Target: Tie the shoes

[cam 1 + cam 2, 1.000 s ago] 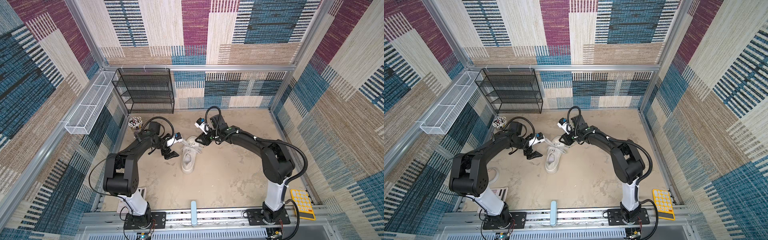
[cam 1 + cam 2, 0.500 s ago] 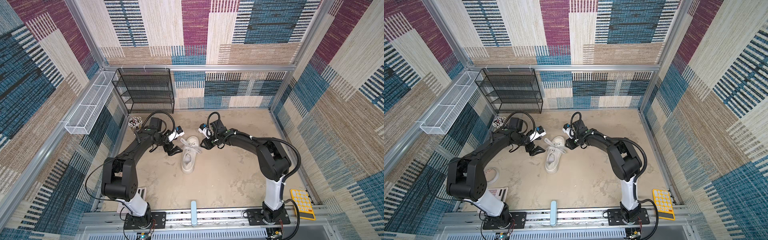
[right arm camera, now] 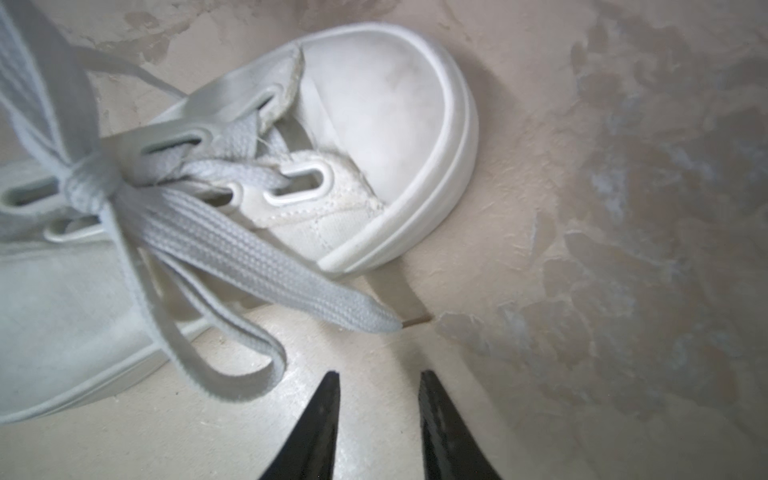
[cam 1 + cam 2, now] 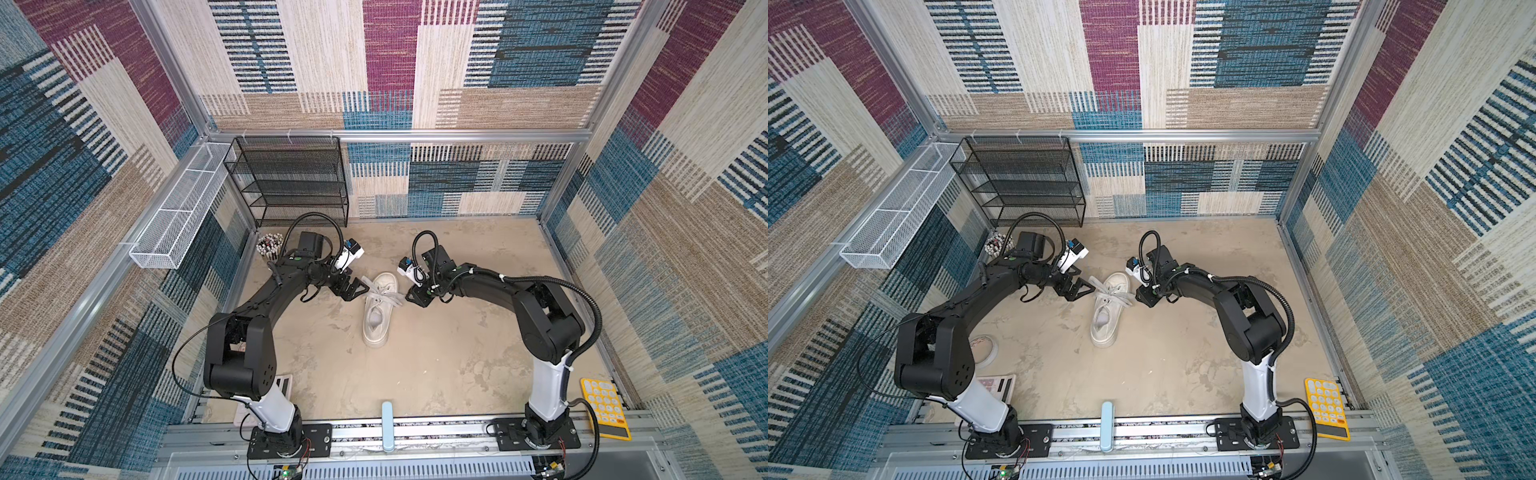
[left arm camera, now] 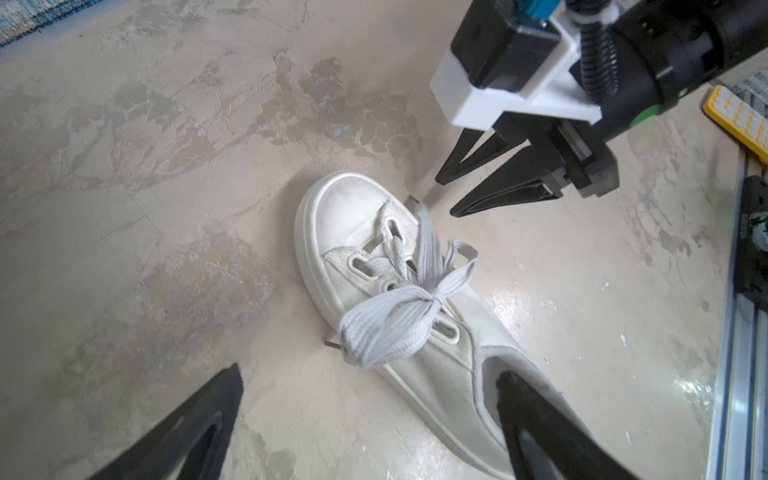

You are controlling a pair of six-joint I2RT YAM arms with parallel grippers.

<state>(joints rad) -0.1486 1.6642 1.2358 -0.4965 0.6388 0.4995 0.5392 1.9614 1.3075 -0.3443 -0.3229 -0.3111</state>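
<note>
Bow tied, neither gripper holding a lace
Sneaker (image 4: 376, 316) mid-floor, toe twd back wall. Vs 1 s ago: left gripper (image 4: 359, 289) has shifted back, level w/ toe, jaws wide, empty. Right gripper (image 4: 410, 296) has dropped beside toe, jaws part-way apart, nothing btwn. Wrist views show the knotted bow (image 5: 409, 309); top views show only pale crossed laces.

Sneaker (image 4: 376, 322) on floor (image 4: 440, 365), before rack (image 4: 291, 183)

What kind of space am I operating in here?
Probably a purpose-built robot test cell: carpet-lined walls in an aluminium frame, left arm and right arm bolted to a front rail, black mesh rack at the back.
</note>
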